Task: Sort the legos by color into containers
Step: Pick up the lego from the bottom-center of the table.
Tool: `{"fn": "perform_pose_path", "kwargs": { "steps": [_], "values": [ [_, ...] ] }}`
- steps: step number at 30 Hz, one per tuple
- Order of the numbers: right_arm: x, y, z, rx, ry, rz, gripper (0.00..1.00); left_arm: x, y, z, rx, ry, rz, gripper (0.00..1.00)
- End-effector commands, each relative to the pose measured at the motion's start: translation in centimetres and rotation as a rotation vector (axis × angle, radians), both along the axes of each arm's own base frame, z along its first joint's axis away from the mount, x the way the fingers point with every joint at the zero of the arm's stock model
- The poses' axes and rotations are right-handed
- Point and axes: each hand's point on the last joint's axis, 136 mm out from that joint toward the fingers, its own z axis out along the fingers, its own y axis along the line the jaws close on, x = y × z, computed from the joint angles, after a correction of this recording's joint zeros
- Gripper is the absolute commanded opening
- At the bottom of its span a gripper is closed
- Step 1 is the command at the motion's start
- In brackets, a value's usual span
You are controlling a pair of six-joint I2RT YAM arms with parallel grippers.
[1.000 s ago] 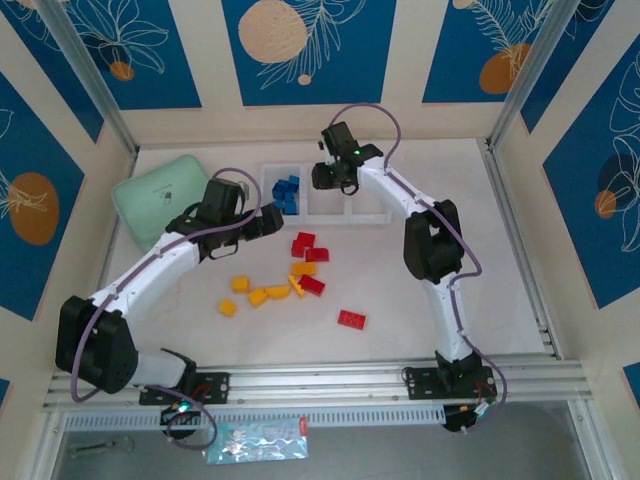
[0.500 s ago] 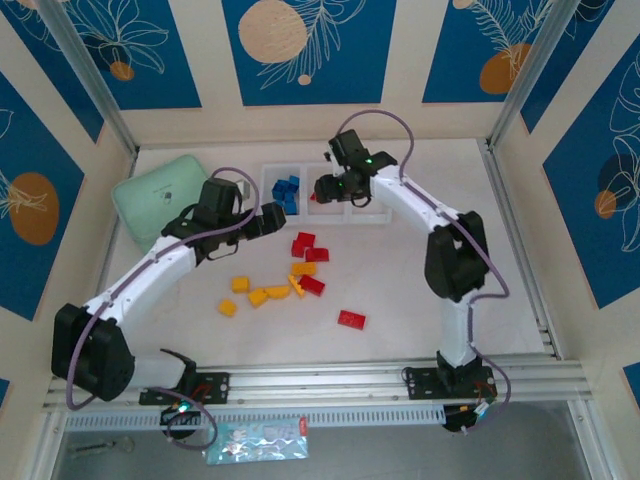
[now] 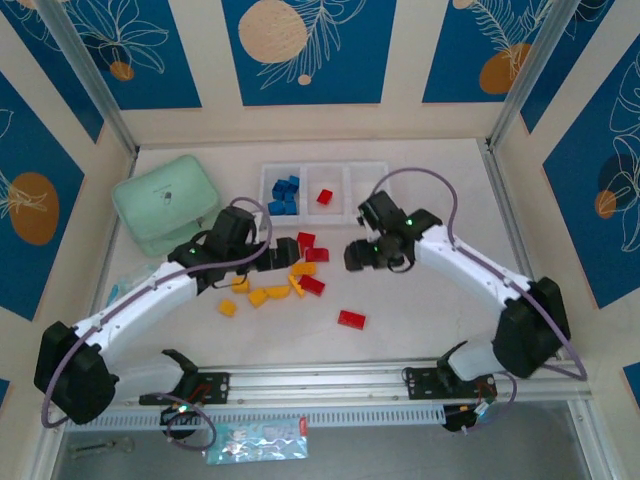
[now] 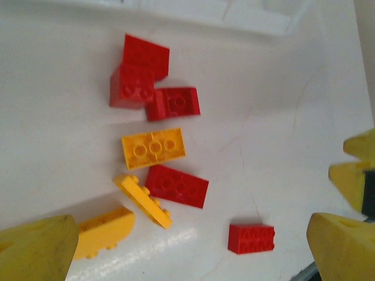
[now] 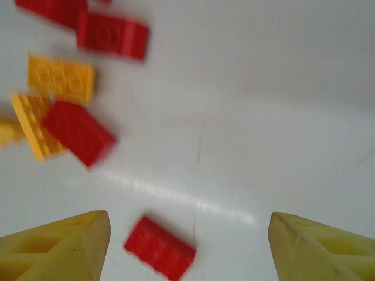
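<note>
**Loose legos on a white desk, fingers spread wide**

Three red bricks [image 4: 132, 88] cluster near the top, touching one another, a little below a translucent white tray rim [image 4: 258, 20]. Just beneath them a yellow-orange brick [image 4: 154, 148] lies hollow side up. Below it a fourth red brick [image 4: 177, 185] touches a thin yellow plate [image 4: 142, 202] tilted on its edge. Another yellow-orange piece [image 4: 108, 229] sits at lower left, close to one of the yellow fingers [image 4: 35, 249]. A lone red brick [image 4: 251, 239] lies apart at lower right. The fingers stand wide apart at the bottom corners.
</note>
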Motion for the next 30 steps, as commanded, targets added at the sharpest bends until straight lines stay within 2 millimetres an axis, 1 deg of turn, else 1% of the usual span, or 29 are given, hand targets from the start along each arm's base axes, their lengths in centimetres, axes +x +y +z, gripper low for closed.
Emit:
{"fn": "perform_pose_path", "kwargs": {
  "steps": [1,5,7,10,13,15,18,23,28,30],
  "values": [
    [-5.0,-1.2,-1.3,-0.021,0.100,-0.032,0.74,-1.5,0.1,-0.9,0.017,0.020,0.022,1.00],
    [-9.2,-2.0,-2.6,-0.033,0.139,-0.052,0.75,-2.4,-0.3,-1.8,-0.002,0.024,0.038,1.00],
    [-10.9,-2.2,-3.5,-0.027,0.167,-0.050,0.76,-2.6,-0.1,-2.3,0.002,0.035,0.059,1.00],
    [-12.7,-2.2,-4.7,-0.041,0.176,-0.014,0.78,-2.9,0.2,-2.6,0.005,0.039,0.074,1.00],
    [-14.0,-2.3,-5.9,-0.072,0.194,0.022,0.79,-3.0,0.5,-2.7,0.022,0.039,0.083,1.00],
    [-14.0,-1.7,-6.2,-0.072,0.193,0.045,0.80,-3.1,0.9,-2.9,0.036,0.038,0.093,1.00],
    [-13.3,0.0,-6.3,-0.056,0.175,0.088,0.81,-3.1,1.5,-3.3,0.051,0.036,0.117,1.00],
    [-11.4,0.8,-7.5,-0.147,0.155,0.104,0.81,-2.9,1.9,-3.4,0.050,0.027,0.149,1.00],
    [-9.7,1.3,-8.3,-0.138,0.145,0.083,0.81,-2.5,1.9,-3.2,0.077,0.018,0.147,1.00],
    [-9.4,1.5,-8.6,-0.136,0.152,0.098,0.81,-2.3,1.7,-3.1,0.082,0.021,0.140,1.00]
  ]
}}
